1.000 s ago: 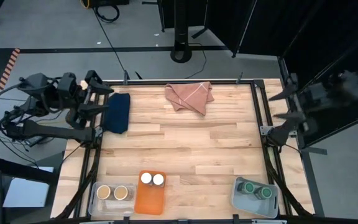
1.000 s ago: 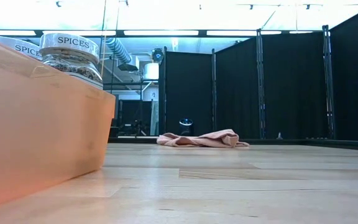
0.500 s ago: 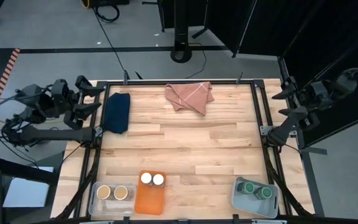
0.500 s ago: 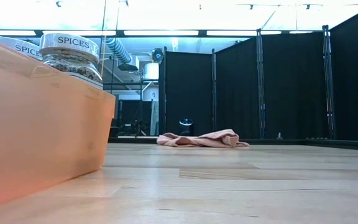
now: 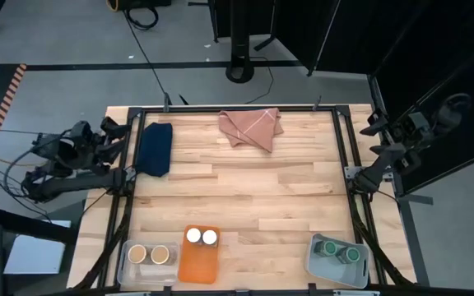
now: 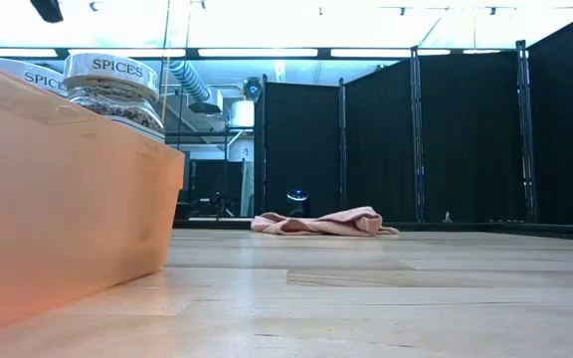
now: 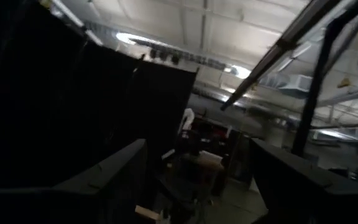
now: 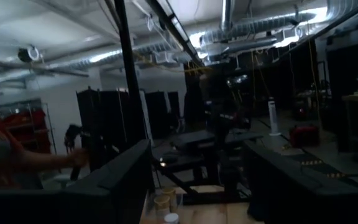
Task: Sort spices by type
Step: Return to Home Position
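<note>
Both arms sit beyond the table's far side edges, left gripper [image 5: 113, 136] and right gripper [image 5: 377, 136] with jaws spread, empty. Along the near edge, tan-lidded jars [image 5: 138, 253] fill the clear bin [image 5: 151, 272] at left, white-lidded jars [image 5: 193, 237] the orange bin [image 5: 198, 265] beside it, and green-lidded jars [image 5: 330, 246] the gray bin [image 5: 336, 275] at right.

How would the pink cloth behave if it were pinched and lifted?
The pink cloth lies in soft rumpled folds, so it would probably hang limp and unfold when lifted. It looks thin, so likely light; pushed, it would probably bunch up rather than slide whole.
</note>
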### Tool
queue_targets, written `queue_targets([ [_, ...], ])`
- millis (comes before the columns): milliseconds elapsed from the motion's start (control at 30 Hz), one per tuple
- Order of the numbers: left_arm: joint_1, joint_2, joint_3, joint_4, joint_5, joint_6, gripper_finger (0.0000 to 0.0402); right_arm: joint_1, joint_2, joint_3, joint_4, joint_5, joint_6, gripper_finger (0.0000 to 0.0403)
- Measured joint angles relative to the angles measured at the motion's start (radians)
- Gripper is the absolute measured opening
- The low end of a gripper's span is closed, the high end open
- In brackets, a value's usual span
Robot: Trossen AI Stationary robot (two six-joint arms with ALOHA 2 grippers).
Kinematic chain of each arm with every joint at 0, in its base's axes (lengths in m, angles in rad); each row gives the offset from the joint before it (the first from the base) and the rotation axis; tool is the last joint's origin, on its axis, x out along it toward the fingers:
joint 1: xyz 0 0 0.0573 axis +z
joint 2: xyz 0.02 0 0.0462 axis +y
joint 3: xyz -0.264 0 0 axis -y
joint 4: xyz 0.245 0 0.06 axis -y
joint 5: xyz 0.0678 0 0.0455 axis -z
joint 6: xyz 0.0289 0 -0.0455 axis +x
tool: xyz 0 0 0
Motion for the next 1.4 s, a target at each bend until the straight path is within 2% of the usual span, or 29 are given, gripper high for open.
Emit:
queue_targets([
  [333, 0.0, 0.005, -0.112, 0.054, -0.015, -0.055, 0.0284, 0.0, -0.138, -0.166, 0.111, 0.016, 0.007, 0.0259],
  [533, 0.0, 0.003, -0.213, 0.177, -0.022, -0.057, 0.0284, -0.007, -0.137, -0.229, 0.15, 0.018, 0.027, 0.0255],
  [867, -0.035, 0.003, -0.426, 0.455, 0.006, -0.17, 0.0284, -0.009, -0.138, -0.284, 0.237, 0.002, 0.049, 0.0259],
  [1133, -0.113, 0.005, -0.432, 0.479, -0.029, -0.15, 0.0284, -0.009, -0.137, -0.391, 0.369, 0.005, 0.0, 0.0256],
  [1400, -0.163, 0.006, -0.433, 0.422, -0.071, -0.124, 0.0284, -0.009, -0.137, -0.534, 0.596, 0.032, -0.023, 0.026],
])
